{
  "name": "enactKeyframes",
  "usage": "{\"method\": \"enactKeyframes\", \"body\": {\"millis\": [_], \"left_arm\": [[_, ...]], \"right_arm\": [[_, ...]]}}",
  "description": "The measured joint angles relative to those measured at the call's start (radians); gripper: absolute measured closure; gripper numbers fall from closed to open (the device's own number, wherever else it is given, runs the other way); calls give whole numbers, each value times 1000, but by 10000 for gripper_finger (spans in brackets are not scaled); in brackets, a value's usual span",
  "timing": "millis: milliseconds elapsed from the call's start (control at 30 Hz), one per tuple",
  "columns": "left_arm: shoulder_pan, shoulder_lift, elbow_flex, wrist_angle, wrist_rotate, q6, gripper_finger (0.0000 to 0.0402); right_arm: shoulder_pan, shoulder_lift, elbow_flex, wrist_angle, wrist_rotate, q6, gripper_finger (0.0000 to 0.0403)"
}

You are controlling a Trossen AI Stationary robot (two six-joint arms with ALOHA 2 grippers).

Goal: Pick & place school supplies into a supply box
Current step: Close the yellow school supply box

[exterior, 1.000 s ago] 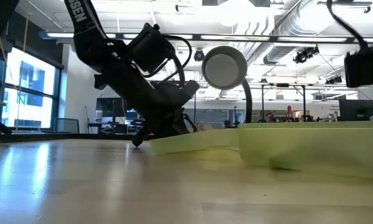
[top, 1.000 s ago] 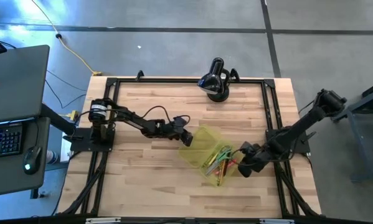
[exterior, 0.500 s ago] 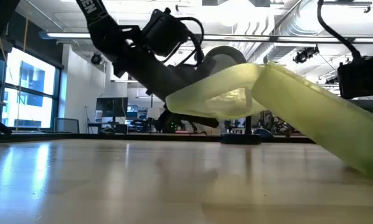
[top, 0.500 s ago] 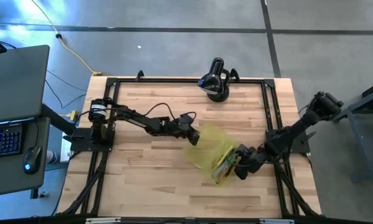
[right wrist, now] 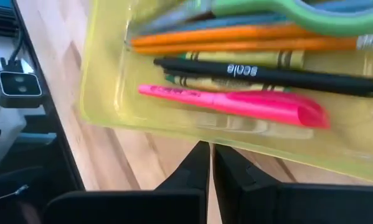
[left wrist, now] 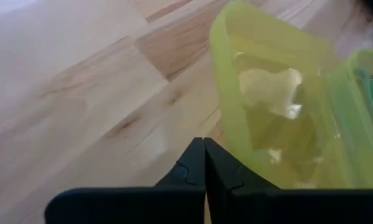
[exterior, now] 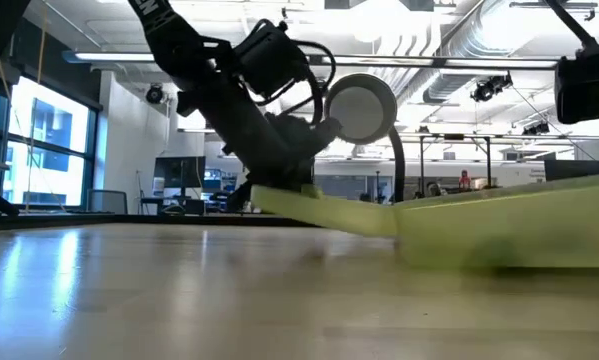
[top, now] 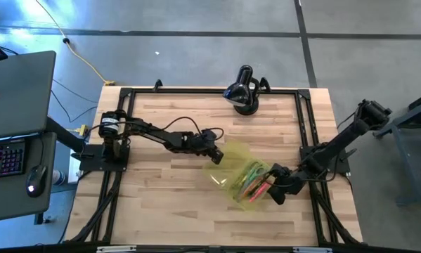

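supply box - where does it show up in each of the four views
High view: the supply box lies right of the table's centre, between both arms.
Low view: it fills the right side as a yellow-green slab.
Left wrist view: its empty half sits ahead of the left claw.
Right wrist view: its tray holds the pens.
Shared landmark: the wooden table.

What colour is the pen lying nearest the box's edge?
Pink pen, clearest in the right wrist view.
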Motion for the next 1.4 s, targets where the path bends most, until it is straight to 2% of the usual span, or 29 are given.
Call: {"method": "enactKeyframes", "body": {"millis": [100,333,467,700,933,1033,1167,1400], "left_arm": [[0,-15,0,-8,2,3,369],[0,-86,0,6,6,46,391],[-1,-120,0,20,11,52,373],[-2,-123,1,112,88,74,392],[-7,-122,1,181,113,99,372],[-19,-122,1,223,139,106,381],[-24,-122,1,225,137,124,392],[-28,-122,1,233,133,124,376]], "right_arm": [[0,4,0,-14,5,2,403],[-1,4,0,-49,45,4,403],[-5,4,0,-52,78,3,403],[-43,26,0,-56,87,-7,402],[-88,99,0,-51,68,-27,402],[-109,103,0,-34,75,-53,402],[-134,103,0,23,63,-101,402],[-175,103,0,68,63,-152,403]]}}
